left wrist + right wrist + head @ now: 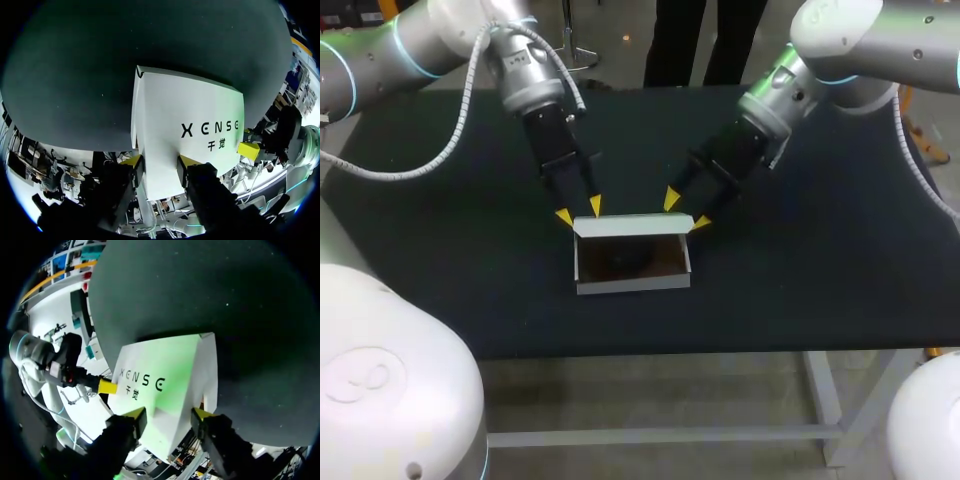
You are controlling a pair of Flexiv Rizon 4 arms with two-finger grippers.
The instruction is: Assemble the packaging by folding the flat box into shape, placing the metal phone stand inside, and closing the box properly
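**Behind the box (632,283), grippers poised to shut the lid (632,226)**

Left gripper (579,210) and right gripper (685,210), jaws apart, set their tips against the raised lid. The dark shape inside the box looks to be the phone stand (620,258). Closing appears to be the step in hand; next, the lid likely needs pushing forward and down.

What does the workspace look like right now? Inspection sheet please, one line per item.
Surface: black table, dark flat top.
Job's things: white box formed and open near the middle; lid raised along its far edge; dark object inside, likely the phone stand, detail unclear.
Clutter: nothing seen.
Grippers: left pincer at the lid's far left corner, right pincer at its far right corner; both open, yellow tips at the lid's outer face.
Cables: grey corrugated cable looped along the left arm, away from the box.
Surroundings: nothing seen reaching over the table.
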